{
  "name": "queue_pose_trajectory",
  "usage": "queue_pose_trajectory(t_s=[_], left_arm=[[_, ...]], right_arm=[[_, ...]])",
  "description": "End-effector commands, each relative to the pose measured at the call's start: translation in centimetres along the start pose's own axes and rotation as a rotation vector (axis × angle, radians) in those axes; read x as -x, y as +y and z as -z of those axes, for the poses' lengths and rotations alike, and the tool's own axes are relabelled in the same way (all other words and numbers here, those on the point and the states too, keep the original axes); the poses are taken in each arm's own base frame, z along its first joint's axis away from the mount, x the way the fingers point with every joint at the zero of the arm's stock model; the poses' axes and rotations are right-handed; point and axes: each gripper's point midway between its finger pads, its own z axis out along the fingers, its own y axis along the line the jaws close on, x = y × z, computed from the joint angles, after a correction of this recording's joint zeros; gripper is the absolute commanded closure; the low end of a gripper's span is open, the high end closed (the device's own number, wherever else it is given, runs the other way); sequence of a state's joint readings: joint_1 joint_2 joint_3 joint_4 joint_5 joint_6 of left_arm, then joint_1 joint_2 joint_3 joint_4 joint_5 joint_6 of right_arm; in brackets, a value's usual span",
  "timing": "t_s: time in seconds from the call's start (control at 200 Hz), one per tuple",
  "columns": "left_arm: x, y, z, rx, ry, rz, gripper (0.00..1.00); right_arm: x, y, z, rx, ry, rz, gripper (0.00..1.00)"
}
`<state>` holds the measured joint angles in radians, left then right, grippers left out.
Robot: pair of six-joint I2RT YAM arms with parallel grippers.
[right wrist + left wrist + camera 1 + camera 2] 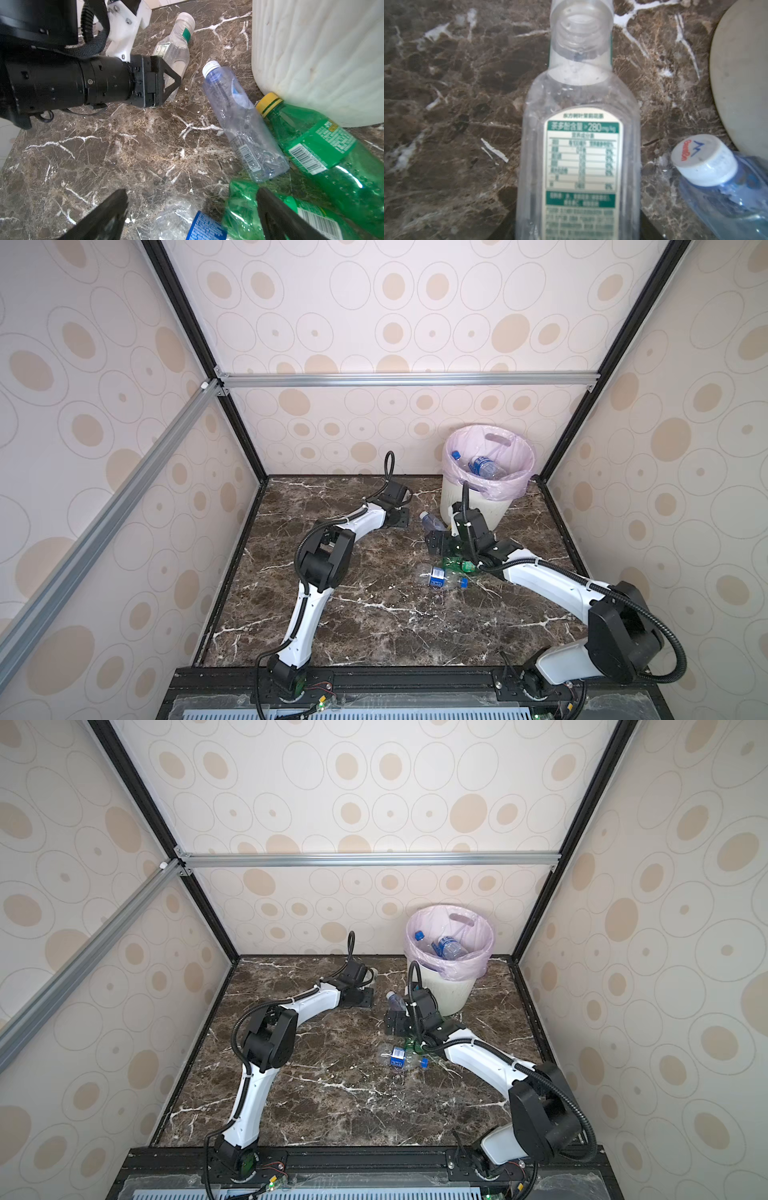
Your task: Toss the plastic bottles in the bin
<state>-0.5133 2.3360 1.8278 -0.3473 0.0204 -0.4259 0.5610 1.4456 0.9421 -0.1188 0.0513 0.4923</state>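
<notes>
Left gripper (172, 81) is out at the far middle of the marble table (374, 614), down on a clear tea bottle (579, 145) with a green-and-white label. That bottle lies flat on the table, cap pointing away, and the jaws are drawn in narrow against its two sides, gripping it.

Over to the right gripper (191, 218): jaws spread wide, nothing between them, hanging low over the pile. Right under it sit a crushed green bottle (245, 207) and a flattened clear bottle with a blue label (436, 576), side by side on the table.

Just beyond, a clear white-capped bottle (239, 116) lies on its side, cap toward the far end, near the tea bottle but apart from it. Beside it on the right is a green bottle with a yellow cap (322, 145), and that cap is up against the foot of the bin (473, 506).

The bin stands upright in the far right corner, with a pale pink bag folded over its rim. In both top views there are clear blue-capped bottles (449, 946) already lying inside it. The loose ones all lie on its near-left side, toward the middle of the table.
</notes>
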Motion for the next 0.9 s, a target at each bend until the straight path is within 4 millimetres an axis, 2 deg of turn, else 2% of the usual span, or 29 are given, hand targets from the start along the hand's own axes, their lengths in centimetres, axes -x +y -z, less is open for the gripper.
queue_pose_trajectory(t_s=[0.0,0.225,0.42,0.7,0.895], left_arm=[[-0.6,-0.2,0.5,-0.002,0.013,-0.01,0.44],[-0.9,-0.5,1.2,-0.027,0.006,-0.004,0.45],[-1.0,-1.2,2.9,-0.09,-0.007,0.018,0.47],[-0.3,-2.5,8.4,-0.198,-0.088,0.031,0.48],[-1.4,-2.3,12.1,-0.242,-0.144,0.03,0.48]], right_arm=[[-0.5,0.1,-0.1,0.002,0.01,-0.012,0.0],[-0.6,-0.1,-0.1,-0.004,0.016,-0.013,0.0],[-0.5,0.0,0.2,-0.003,0.013,-0.022,0.0],[0.7,0.7,1.4,0.005,0.012,-0.085,0.0],[1.7,1.3,2.1,0.017,-0.001,-0.142,0.0]])
